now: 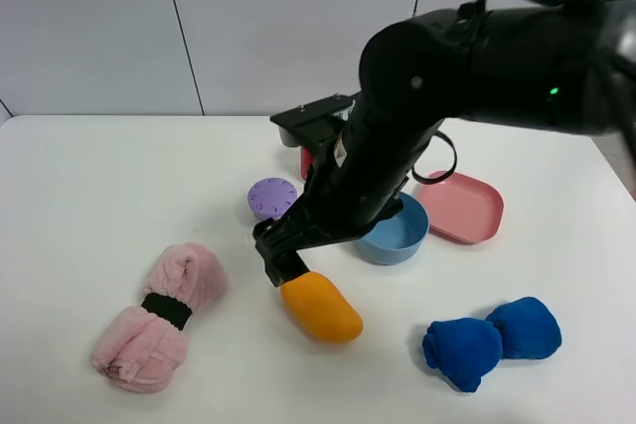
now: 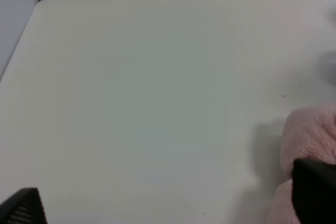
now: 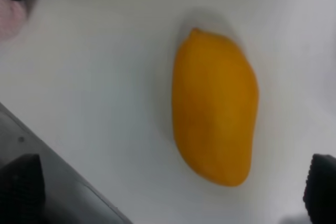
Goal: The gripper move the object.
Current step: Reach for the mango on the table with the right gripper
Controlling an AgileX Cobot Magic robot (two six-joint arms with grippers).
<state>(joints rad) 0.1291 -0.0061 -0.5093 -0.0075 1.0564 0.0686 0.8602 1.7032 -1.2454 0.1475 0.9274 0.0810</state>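
Note:
The object is a glossy orange-yellow mango [image 1: 323,310] lying on the white table [image 1: 89,196], in front of the middle. The right arm reaches across from the right, and its black gripper [image 1: 288,267] hovers just over the mango's far-left end. In the right wrist view the mango [image 3: 215,108] lies flat on the table. The right gripper [image 3: 170,187] is open, with its fingertips [image 3: 21,182] wide apart and not touching the mango. The left gripper [image 2: 168,203] is open and empty over bare table. The left arm is out of the exterior view.
A rolled pink towel [image 1: 159,315] lies front left, close to the left gripper [image 2: 310,135]. A purple-lidded container [image 1: 271,198], a blue bowl [image 1: 397,235] and a pink tray [image 1: 462,208] sit behind the mango. A blue cloth [image 1: 492,340] lies front right. A red can [image 1: 307,161] is mostly hidden.

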